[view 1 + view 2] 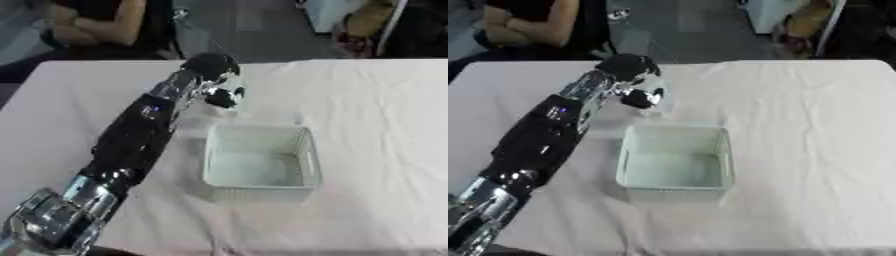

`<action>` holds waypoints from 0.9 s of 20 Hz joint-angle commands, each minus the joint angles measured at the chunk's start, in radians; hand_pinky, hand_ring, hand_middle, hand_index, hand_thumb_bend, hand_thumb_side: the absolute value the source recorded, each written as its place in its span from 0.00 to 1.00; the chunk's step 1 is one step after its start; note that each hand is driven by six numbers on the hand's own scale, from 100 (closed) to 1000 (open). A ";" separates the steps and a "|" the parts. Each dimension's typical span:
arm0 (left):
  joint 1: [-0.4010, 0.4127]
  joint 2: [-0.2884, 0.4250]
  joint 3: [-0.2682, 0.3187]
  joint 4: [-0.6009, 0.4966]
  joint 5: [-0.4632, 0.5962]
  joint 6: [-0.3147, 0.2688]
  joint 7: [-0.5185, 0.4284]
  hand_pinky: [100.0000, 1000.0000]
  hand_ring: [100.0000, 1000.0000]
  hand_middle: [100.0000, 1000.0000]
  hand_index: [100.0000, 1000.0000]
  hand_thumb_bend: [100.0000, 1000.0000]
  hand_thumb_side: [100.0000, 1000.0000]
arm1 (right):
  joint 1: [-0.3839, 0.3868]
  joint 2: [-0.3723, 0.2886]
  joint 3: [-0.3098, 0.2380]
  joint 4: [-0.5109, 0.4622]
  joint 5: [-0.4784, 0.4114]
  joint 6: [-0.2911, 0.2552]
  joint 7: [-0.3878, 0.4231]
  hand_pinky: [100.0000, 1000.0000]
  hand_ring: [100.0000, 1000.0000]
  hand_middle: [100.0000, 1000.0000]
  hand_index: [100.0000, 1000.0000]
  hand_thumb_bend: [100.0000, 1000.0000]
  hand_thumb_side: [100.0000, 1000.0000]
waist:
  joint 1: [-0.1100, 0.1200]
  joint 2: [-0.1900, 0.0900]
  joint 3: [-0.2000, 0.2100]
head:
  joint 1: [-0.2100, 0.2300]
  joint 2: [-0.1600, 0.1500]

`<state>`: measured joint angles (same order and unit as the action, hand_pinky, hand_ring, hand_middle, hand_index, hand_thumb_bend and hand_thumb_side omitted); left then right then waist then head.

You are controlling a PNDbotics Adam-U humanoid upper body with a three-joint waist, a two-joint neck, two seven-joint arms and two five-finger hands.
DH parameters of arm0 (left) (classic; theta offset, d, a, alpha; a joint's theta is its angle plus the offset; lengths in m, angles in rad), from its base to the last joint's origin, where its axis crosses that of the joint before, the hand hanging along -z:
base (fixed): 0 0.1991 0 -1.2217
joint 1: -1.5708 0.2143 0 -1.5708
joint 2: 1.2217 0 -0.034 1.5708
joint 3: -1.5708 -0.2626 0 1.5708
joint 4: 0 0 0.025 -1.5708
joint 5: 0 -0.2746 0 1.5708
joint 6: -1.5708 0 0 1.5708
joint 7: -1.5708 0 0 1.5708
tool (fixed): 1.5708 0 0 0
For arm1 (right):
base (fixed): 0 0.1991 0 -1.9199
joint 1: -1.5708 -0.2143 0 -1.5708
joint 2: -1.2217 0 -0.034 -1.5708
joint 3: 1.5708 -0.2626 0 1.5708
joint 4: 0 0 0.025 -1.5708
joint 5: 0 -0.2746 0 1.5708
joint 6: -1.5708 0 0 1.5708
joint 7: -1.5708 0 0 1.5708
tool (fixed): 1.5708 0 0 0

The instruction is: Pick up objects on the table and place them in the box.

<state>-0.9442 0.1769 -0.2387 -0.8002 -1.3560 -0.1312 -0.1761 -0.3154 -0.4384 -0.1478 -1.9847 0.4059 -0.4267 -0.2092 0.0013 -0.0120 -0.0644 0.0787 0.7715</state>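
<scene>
Left hand (213,75) sits at the end of an arm that stretches from the near left corner out past the box, and it hangs just beyond the box's far left corner. Its fingers appear curled downward around something pale or see-through, but the hand's dark bulk covers most of it, so I cannot tell whether anything is actually held.

Nearest the camera, the silver shoulder and forearm (131,142) fill the lower left. The forearm runs just beside the box's left wall. If the hand swings right toward the opening with the elbow low, the forearm could nudge that wall and slide the light box across the cloth.

Next out, the box (260,190) is a white slotted basket standing upright near the table's middle. It looks bare inside, so the task seems barely begun.

Beyond it, under the hand, is a faint glassy shape (661,102) that may be a clear cup or bottle. Its outline is hard to make out against the white cloth (815,125). If it is clear plastic, the curled fingers could tip it or let it slip on lifting, and it might clip the box's far rim on the way over.

Right hand shows in neither view. No other loose objects can be made out on the cloth.
</scene>
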 commanded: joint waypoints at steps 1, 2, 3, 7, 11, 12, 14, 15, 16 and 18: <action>-0.031 -0.001 0.017 0.002 -0.037 -0.001 0.012 0.79 0.75 0.74 0.84 0.86 0.71 | -0.018 -0.007 -0.001 -0.015 -0.006 0.000 0.004 0.82 0.96 0.97 0.96 0.00 0.62 | -0.004 -0.008 -0.001 | 0.007 -0.001; -0.033 -0.002 0.019 0.006 -0.043 -0.003 0.014 0.79 0.75 0.74 0.84 0.86 0.72 | -0.018 -0.007 -0.001 -0.015 -0.006 0.000 0.004 0.82 0.96 0.97 0.96 0.00 0.62 | -0.004 -0.007 -0.001 | 0.006 -0.001; -0.033 -0.002 0.021 0.009 -0.047 -0.004 0.016 0.79 0.75 0.74 0.84 0.85 0.72 | -0.019 -0.007 -0.001 -0.015 -0.007 0.000 0.004 0.82 0.96 0.97 0.96 0.00 0.62 | -0.004 -0.007 -0.001 | 0.006 -0.001; -0.035 -0.006 0.026 0.017 -0.058 -0.007 0.021 0.79 0.75 0.74 0.84 0.84 0.72 | -0.020 -0.007 0.000 -0.015 -0.007 -0.001 0.005 0.82 0.96 0.97 0.96 0.00 0.62 | -0.004 -0.006 -0.001 | 0.004 -0.001; -0.033 -0.012 0.030 0.035 -0.072 -0.006 0.009 0.81 0.76 0.75 0.85 0.84 0.75 | -0.021 -0.007 0.001 -0.015 -0.008 -0.002 0.006 0.82 0.96 0.97 0.96 0.00 0.62 | -0.004 -0.006 -0.002 | 0.005 -0.001; -0.031 -0.014 0.035 0.044 -0.078 -0.002 0.004 0.81 0.76 0.75 0.85 0.83 0.76 | -0.022 -0.007 0.001 -0.015 -0.008 -0.002 0.006 0.82 0.96 0.97 0.96 0.00 0.62 | -0.004 -0.005 -0.002 | 0.006 -0.001; -0.028 -0.016 0.045 0.061 -0.088 0.007 -0.002 0.81 0.76 0.76 0.86 0.82 0.77 | -0.024 -0.006 0.002 -0.015 -0.009 -0.002 0.007 0.82 0.96 0.97 0.96 0.00 0.62 | -0.005 -0.003 -0.003 | 0.005 -0.001; -0.027 -0.017 0.051 0.068 -0.092 0.012 -0.002 0.81 0.76 0.76 0.86 0.82 0.77 | -0.025 -0.006 0.003 -0.015 -0.010 -0.003 0.008 0.82 0.96 0.97 0.96 0.00 0.62 | -0.005 -0.003 -0.003 | 0.005 -0.001; -0.025 -0.017 0.057 0.076 -0.094 0.017 0.001 0.81 0.76 0.76 0.86 0.81 0.78 | -0.026 -0.006 0.003 -0.015 -0.011 -0.004 0.009 0.82 0.96 0.97 0.96 0.00 0.62 | -0.005 -0.002 -0.004 | 0.005 -0.001; -0.021 -0.019 0.066 0.091 -0.096 0.025 0.008 0.81 0.76 0.76 0.86 0.80 0.78 | -0.028 -0.006 0.005 -0.015 -0.013 -0.005 0.011 0.82 0.96 0.97 0.96 0.00 0.62 | -0.005 0.001 -0.005 | 0.005 -0.001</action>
<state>-0.9504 0.1541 -0.1857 -0.7063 -1.4456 -0.1141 -0.1710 -0.3246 -0.4339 -0.1433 -1.9847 0.3984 -0.4308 -0.2014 -0.0005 -0.0037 -0.0686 0.0787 0.7715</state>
